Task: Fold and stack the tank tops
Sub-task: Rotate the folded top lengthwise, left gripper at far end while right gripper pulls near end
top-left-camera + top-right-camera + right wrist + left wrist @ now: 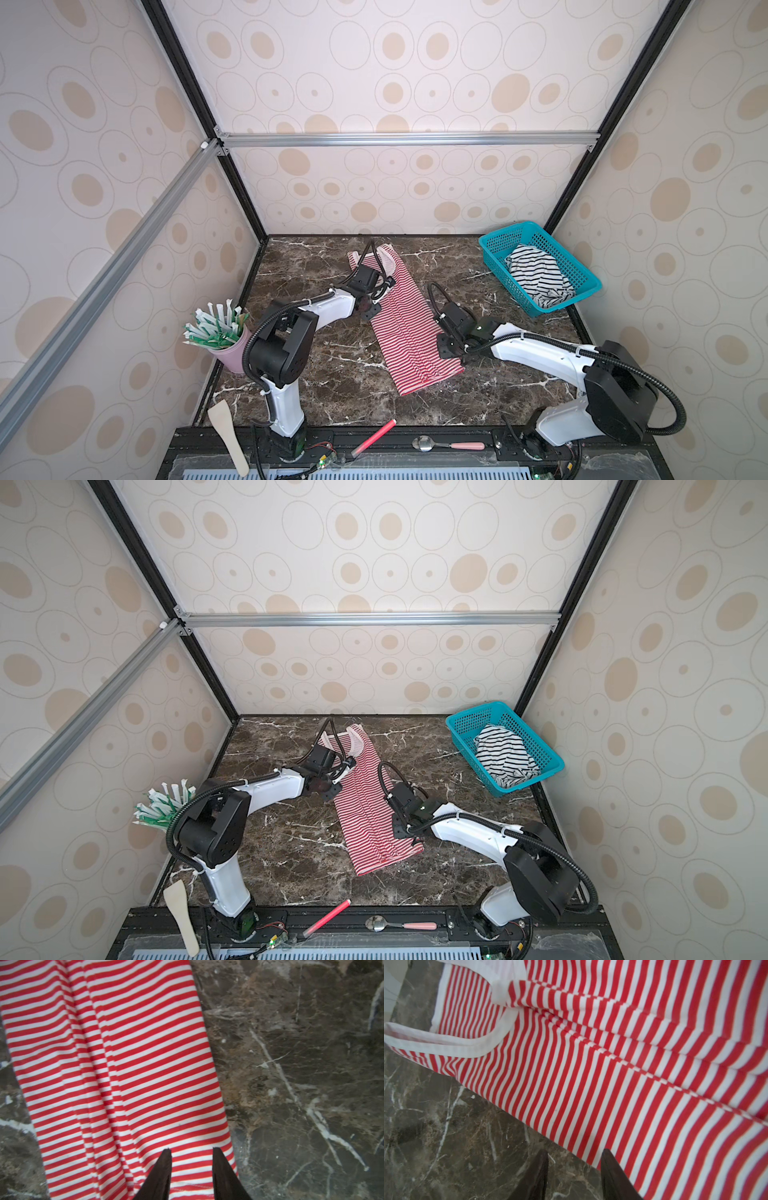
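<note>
We see the red-and-white tank top (pixel 409 328) lying on the marble table (pixel 316 374) as a long narrow strip, with its straps at the far end, its hem at the near end and 2 or 3 lengthwise ridges running down it. The black-and-white tank top (pixel 536 278) sits crumpled in the teal basket (pixel 494 243) at the far right corner, well apart.

Our left gripper (pixel 574 1153) hangs released and empty at the strip's left long edge, toward the strap half. 1 tip is over bare marble and the other is at the cloth's border. Our right gripper (pixel 191 1149) is likewise parted with nothing between its tips, over the cloth just inside the right long edge, toward the hem.

We judge turning the slanted strip straight comes next, before the crosswise fold. To do that fold well, we should bring both grippers to the 2 corners of 1 end and pinch deep enough to catch every layer, since thin knit slips. We then lift low and together and lay edge on edge, so the strip does not skew and the ridges do not set into creases.
</note>
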Tool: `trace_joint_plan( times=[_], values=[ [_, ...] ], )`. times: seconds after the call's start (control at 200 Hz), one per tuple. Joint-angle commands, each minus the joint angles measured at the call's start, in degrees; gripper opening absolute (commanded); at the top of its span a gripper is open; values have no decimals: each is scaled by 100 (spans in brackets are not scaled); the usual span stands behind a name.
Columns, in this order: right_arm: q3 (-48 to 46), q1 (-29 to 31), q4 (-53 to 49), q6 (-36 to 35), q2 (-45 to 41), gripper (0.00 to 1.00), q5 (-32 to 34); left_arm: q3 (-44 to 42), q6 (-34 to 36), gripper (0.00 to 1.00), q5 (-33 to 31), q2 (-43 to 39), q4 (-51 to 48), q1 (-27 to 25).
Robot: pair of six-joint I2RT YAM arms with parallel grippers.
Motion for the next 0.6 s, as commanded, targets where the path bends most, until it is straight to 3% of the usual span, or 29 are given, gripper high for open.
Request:
trace_joint_plan(
  times=[0.0, 0.325, 0.595],
  values=[
    [-115, -70, 233, -186, 30, 35, -264, 110, -103, 42, 37, 210, 191, -48],
    [-891, 37, 747, 227, 201, 33, -984, 771, 65, 40, -393, 1154, 160, -67],
    [-929, 782, 601, 648, 302, 32, -1185, 1824, 111, 40, -495, 1874, -215, -75]
  ],
)
